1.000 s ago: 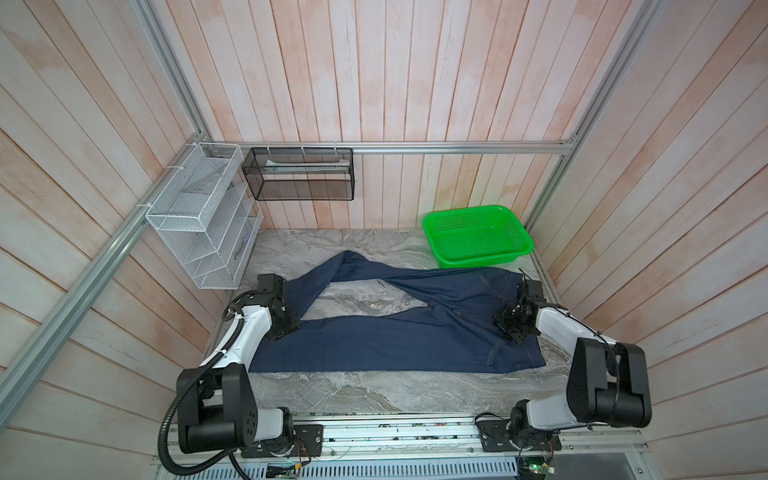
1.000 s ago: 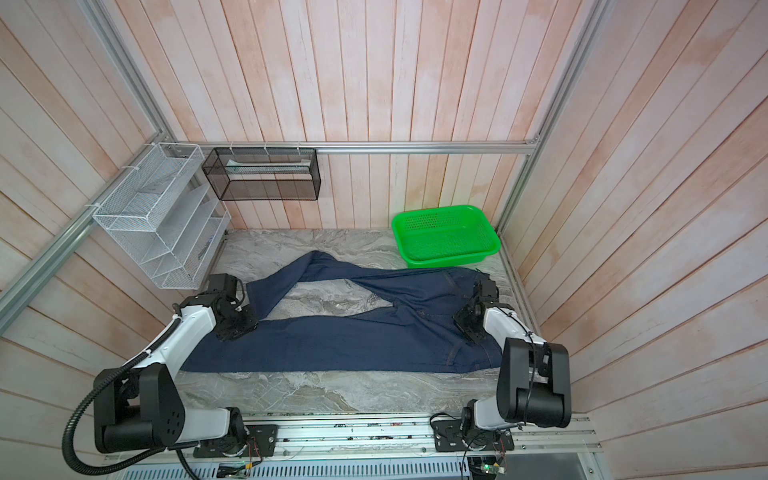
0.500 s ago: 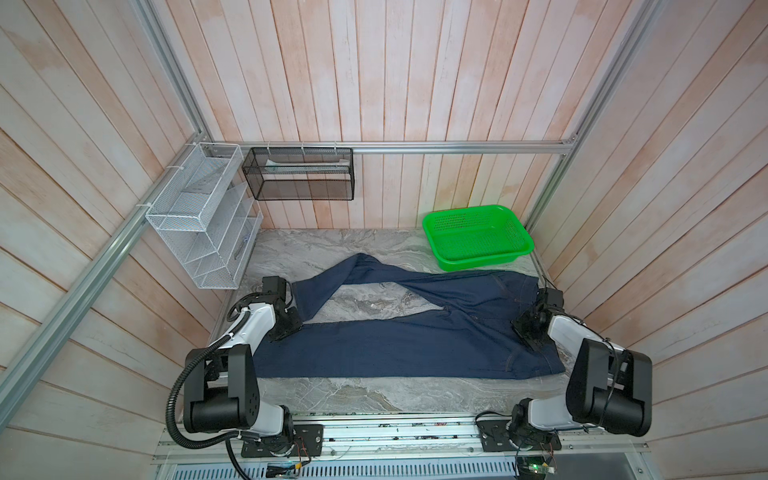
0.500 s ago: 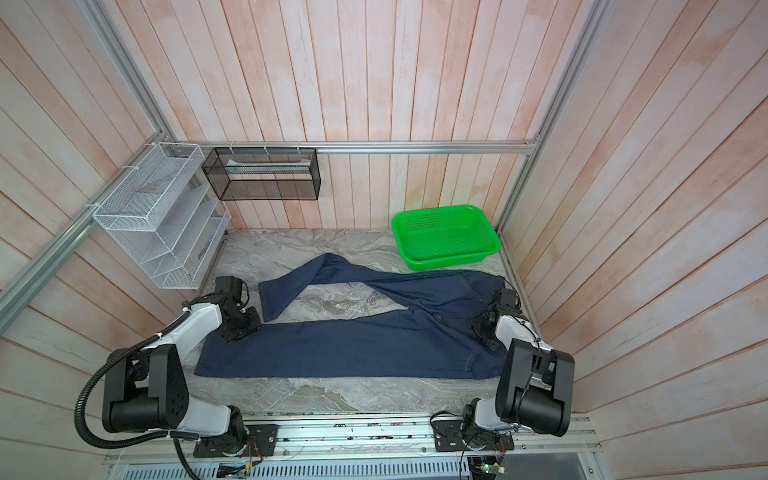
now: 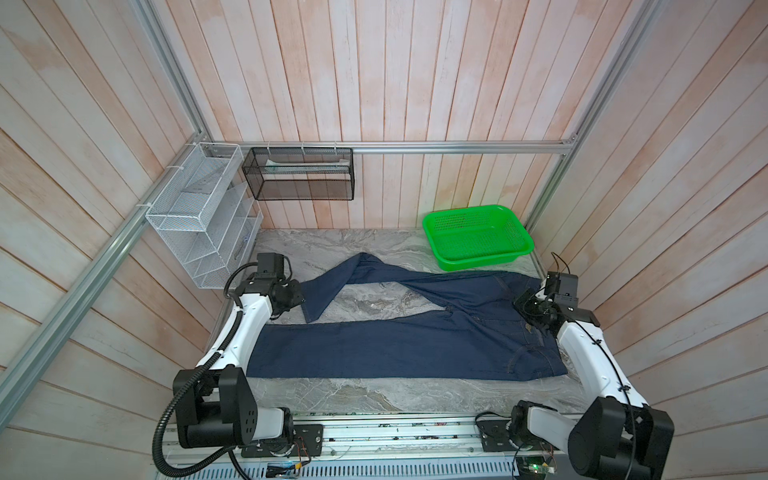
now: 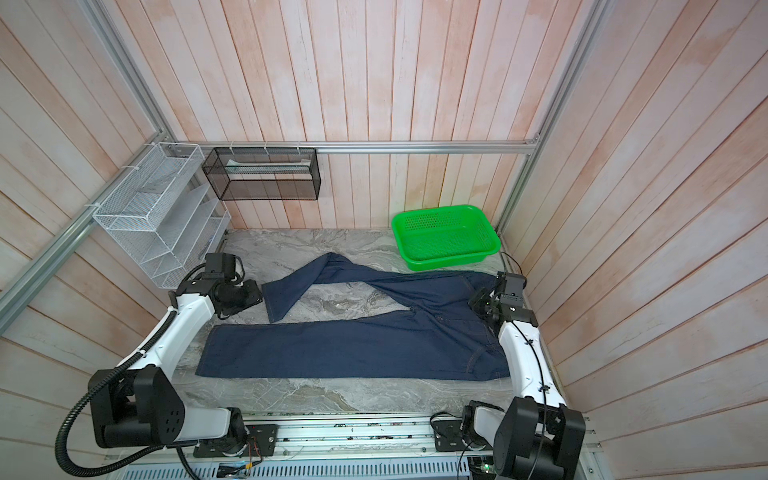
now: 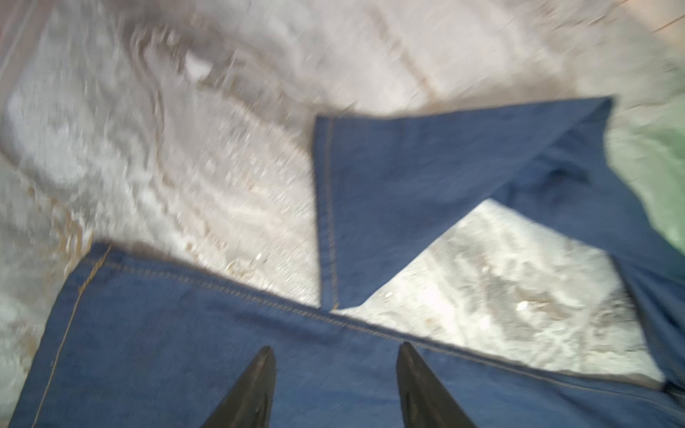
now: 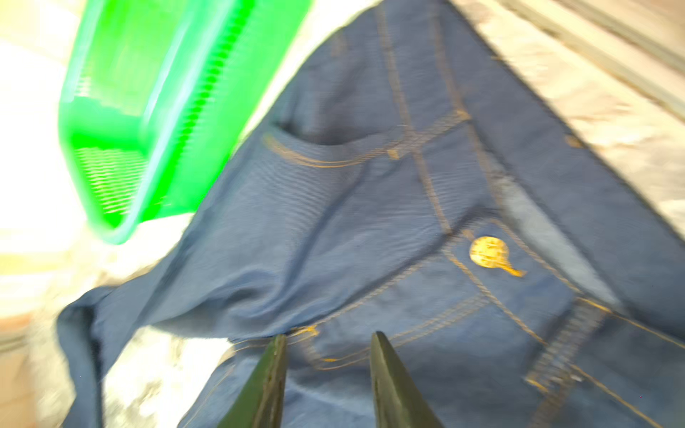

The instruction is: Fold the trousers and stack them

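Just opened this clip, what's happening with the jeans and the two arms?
A bimanual robot is working on dark blue trousers spread flat on the marble table. The left gripper sits near the leg hems and the right gripper at the waistband. Both are open, with no cloth between the jaws. One leg lies straight along the near edge; the other bends away toward the back. The legs are not yet laid together, and the green basket stands empty.
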`<state>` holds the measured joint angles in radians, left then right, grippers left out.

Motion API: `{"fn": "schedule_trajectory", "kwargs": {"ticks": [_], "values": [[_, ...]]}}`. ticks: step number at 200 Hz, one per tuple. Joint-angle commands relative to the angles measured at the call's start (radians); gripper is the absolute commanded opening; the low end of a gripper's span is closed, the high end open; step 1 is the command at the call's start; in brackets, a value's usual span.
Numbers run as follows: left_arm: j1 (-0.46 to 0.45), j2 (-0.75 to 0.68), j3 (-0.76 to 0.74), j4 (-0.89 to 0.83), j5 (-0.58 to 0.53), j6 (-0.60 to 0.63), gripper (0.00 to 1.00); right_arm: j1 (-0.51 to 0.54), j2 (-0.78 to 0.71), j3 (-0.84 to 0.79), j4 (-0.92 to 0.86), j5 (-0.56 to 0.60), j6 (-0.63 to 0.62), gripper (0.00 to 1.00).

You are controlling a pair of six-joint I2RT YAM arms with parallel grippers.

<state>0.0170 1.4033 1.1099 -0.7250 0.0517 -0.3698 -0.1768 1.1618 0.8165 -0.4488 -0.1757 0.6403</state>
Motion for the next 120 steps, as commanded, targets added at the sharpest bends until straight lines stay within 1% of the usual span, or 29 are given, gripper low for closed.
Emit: {"fn": "schedule_trajectory", "kwargs": {"ticks": [1, 23, 59, 67, 82, 93, 120], "values": [[-0.017, 0.074, 0.015, -0.004, 0.015, 0.002, 0.56, 0.027, 0.023, -0.034, -0.001, -0.047, 0.03, 0.38], [-0.03, 0.13, 0.011, 0.03, 0.004, 0.005, 0.55, 0.046, 0.041, -0.082, 0.039, -0.069, 0.047, 0.38], [-0.042, 0.228, -0.001, 0.071, 0.017, 0.018, 0.55, 0.072, 0.058, -0.129, 0.077, -0.071, 0.056, 0.37], [-0.05, 0.247, -0.01, 0.077, 0.017, 0.019, 0.58, 0.077, 0.061, -0.135, 0.083, -0.071, 0.058, 0.37], [-0.065, 0.279, -0.026, 0.088, 0.016, 0.02, 0.68, 0.086, 0.066, -0.143, 0.091, -0.073, 0.059, 0.37], [-0.078, 0.299, -0.037, 0.098, 0.016, 0.022, 0.72, 0.09, 0.073, -0.146, 0.096, -0.071, 0.061, 0.36], [-0.098, 0.336, -0.06, 0.116, 0.013, 0.017, 0.74, 0.098, 0.088, -0.157, 0.107, -0.07, 0.061, 0.36]]}}
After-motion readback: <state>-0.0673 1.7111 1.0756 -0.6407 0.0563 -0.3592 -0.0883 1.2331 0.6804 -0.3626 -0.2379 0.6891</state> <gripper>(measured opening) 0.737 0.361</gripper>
